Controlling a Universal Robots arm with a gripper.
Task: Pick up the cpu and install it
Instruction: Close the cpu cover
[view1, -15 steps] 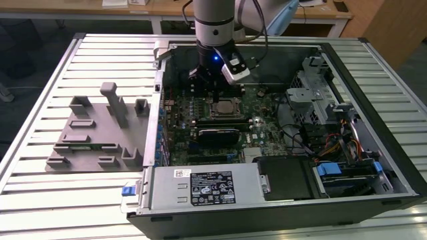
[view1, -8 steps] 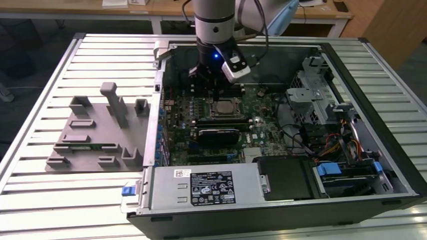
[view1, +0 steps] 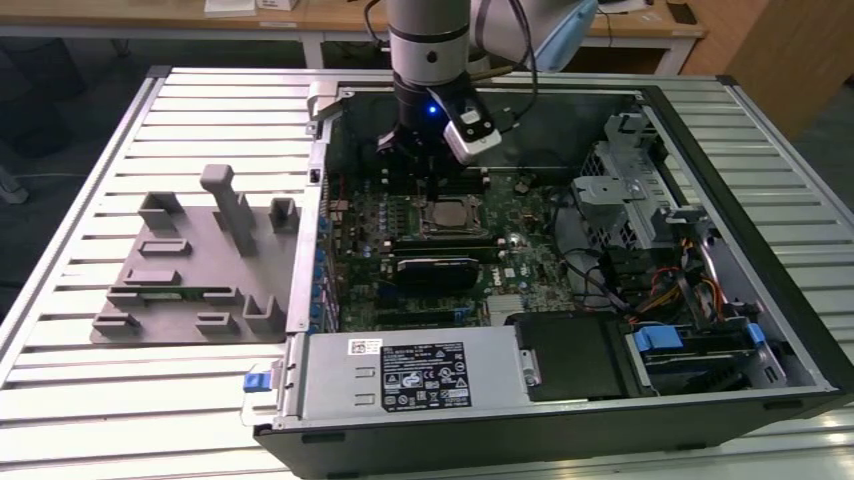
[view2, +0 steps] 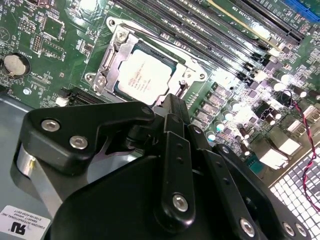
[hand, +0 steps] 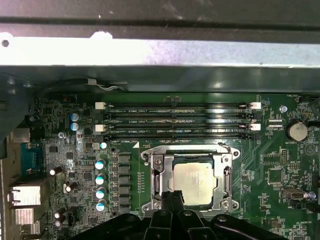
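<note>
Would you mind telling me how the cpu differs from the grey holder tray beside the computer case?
The cpu is small, flat and silvery; the grey holder tray is far larger, with upright posts. The cpu sits inside the case, in the socket's metal frame; the tray lies outside it on the slatted table, at the exterior view's left. Both lie level.

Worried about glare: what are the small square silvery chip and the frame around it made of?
The small square silvery cpu: likely metal top plate, matte, evenly pale sheen. The silvery socket frame: probably bare stamped metal, glossier, with bright glints.
</note>
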